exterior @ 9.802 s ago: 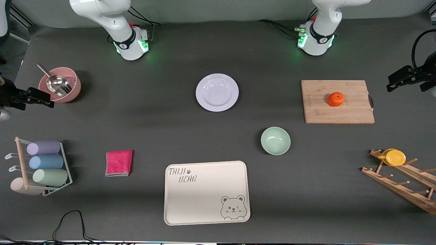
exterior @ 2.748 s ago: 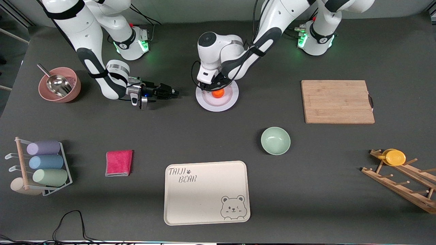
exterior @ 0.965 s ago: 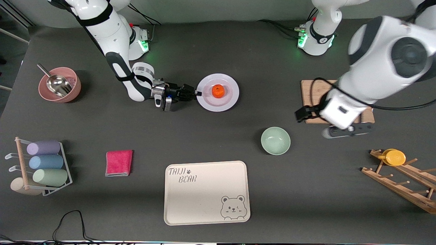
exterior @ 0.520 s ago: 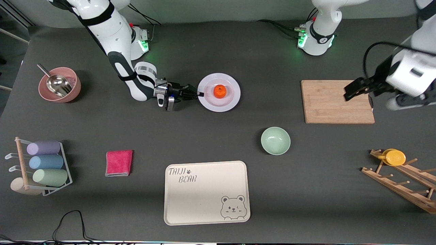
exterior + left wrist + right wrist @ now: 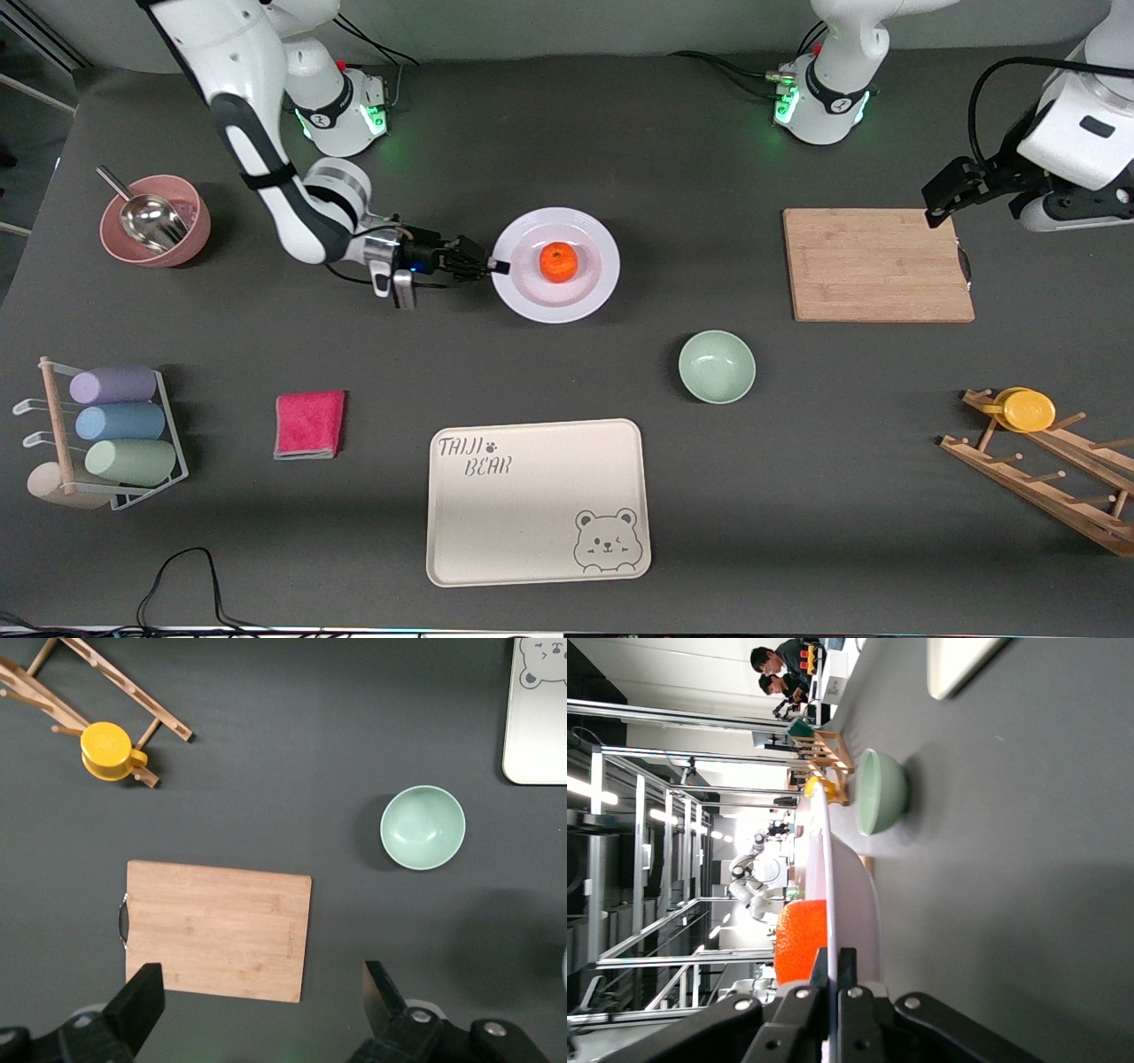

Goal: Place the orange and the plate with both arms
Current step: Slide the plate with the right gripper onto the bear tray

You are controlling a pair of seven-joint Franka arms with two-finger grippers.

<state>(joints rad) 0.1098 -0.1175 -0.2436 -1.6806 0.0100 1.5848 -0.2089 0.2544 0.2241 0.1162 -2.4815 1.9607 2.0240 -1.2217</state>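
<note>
The orange (image 5: 558,262) sits in the middle of the pale plate (image 5: 585,292), which is raised a little off the table. My right gripper (image 5: 498,265) is shut on the plate's rim at the side toward the right arm's end of the table. In the right wrist view the plate's rim (image 5: 832,877) runs edge-on between the closed fingers of the right gripper (image 5: 836,970), with the orange (image 5: 802,939) beside it. My left gripper (image 5: 939,197) hangs open and empty in the air over the cutting board's end. In the left wrist view the left gripper (image 5: 261,1010) has nothing between its fingers.
A wooden cutting board (image 5: 877,264) lies toward the left arm's end. A green bowl (image 5: 717,366) and a cream bear tray (image 5: 537,501) lie nearer the front camera than the plate. A pink cloth (image 5: 309,424), a pink bowl with a scoop (image 5: 157,221) and a wooden rack (image 5: 1045,461) stand around.
The right gripper has lifted the plate with the orange and drawn it toward the front camera. The left arm has swung up and away toward its own end of the table.
</note>
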